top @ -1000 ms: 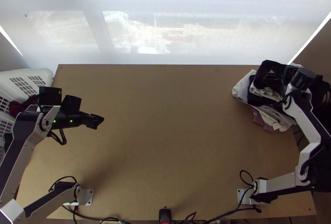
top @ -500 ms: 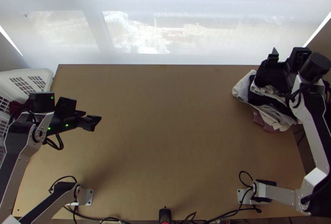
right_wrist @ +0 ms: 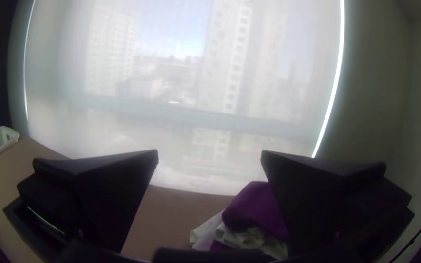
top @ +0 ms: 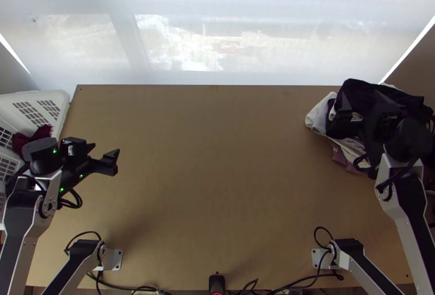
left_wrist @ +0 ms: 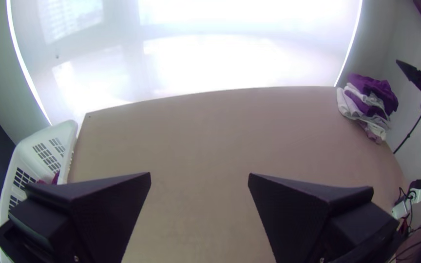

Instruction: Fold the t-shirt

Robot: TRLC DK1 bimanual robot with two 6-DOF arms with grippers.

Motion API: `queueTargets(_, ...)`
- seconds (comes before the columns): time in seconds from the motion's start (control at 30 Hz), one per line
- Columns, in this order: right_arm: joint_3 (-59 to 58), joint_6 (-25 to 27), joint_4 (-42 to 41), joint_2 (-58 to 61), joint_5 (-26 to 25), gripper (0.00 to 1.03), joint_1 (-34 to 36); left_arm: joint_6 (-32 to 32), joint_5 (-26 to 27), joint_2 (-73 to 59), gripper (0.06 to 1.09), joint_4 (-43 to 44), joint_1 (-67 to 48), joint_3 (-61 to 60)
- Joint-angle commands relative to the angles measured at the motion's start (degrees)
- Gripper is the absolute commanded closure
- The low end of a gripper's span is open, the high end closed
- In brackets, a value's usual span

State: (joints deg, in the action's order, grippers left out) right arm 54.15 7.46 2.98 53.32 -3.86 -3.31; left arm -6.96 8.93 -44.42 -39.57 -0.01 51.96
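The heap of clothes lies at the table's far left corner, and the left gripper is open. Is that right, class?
Wrong corner: the top view shows the heap of clothes at the far right corner of the table. The left gripper is open.

The top view's edge cuts off the white basket (top: 61, 98), and the right arm (top: 408, 189) partly hides the clothes (top: 353, 92).

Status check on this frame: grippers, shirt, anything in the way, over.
Left gripper open, over table's left side. Right gripper open, above clothes pile, far right corner. Which piece is the t-shirt: can't tell. Right arm partly hides pile.
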Motion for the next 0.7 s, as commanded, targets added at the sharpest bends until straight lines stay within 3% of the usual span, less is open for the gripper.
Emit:
queueTargets(0.0, -15.2, 1.8, 1.0, -12.2, -0.1, 0.05, -5.3, 3.3, -4.8, 12.3, 0.11, 9.0, 0.5, -10.7)
queueTargets(0.1, -22.8, -2.0, -1.0, -18.2, -0.5, 0.05, -5.6, 3.3, -5.5, 16.7, 0.11, 9.2, 0.5, -15.2)
queueTargets(0.17, -28.5, -2.2, -5.4, -22.6, -2.7, 0.05, -5.8, 3.3, -5.8, 19.0, 0.11, 10.0, 0.5, -18.3)
queueTargets(0.33, -40.3, -0.5, -7.5, -35.0, -5.2, 0.05, -7.0, 2.0, -5.8, 23.4, 0.11, 13.0, 0.3, -25.5)
queueTargets(0.47, -48.0, 1.6, -2.5, -53.5, -6.3, 0.05, -6.9, 2.0, -5.9, 27.0, 0.11, 16.7, 0.9, -30.3)
queueTargets(0.67, -48.4, -0.6, 4.0, -53.5, -7.7, 0.05, -7.9, 1.6, -6.9, 39.9, 0.11, 20.0, 2.8, -36.4)
